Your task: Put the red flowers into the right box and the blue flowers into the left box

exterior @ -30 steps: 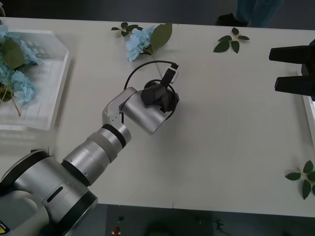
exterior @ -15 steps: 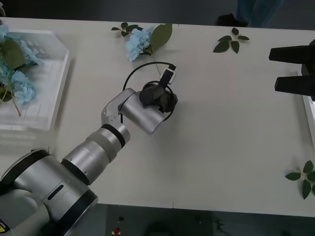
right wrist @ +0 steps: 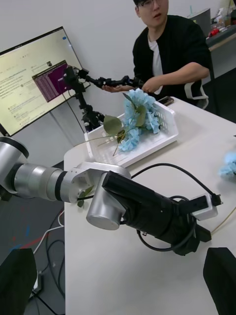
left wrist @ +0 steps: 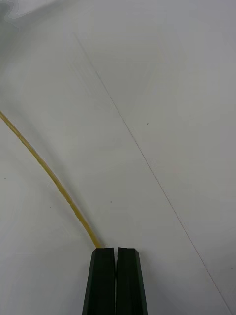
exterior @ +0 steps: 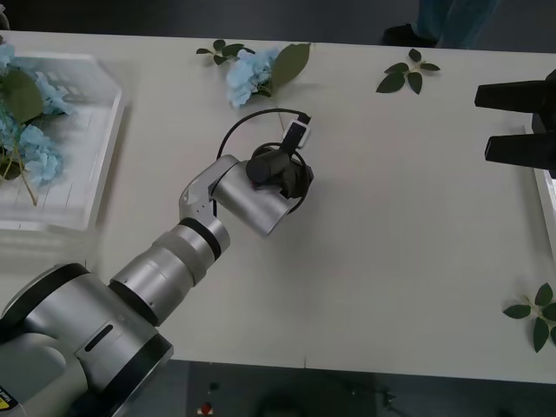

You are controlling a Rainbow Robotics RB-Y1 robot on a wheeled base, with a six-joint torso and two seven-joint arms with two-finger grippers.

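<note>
A pale blue flower with one big green leaf lies near the tabletop's far edge; its thin yellowish stem meets the fingertips of the left gripper, and whether the pressed-together fingers pinch it I cannot tell. The front view hides these fingers under the wrist; the right gripper hangs with fingers apart at the right edge.

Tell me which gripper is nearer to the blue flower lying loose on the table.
Left. The left gripper sits mid-table, shut on the stem of the loose blue flower, whose bloom lies just beyond it. The right gripper hangs at the table's right edge, well away.

white table, monitor, white wall
</note>
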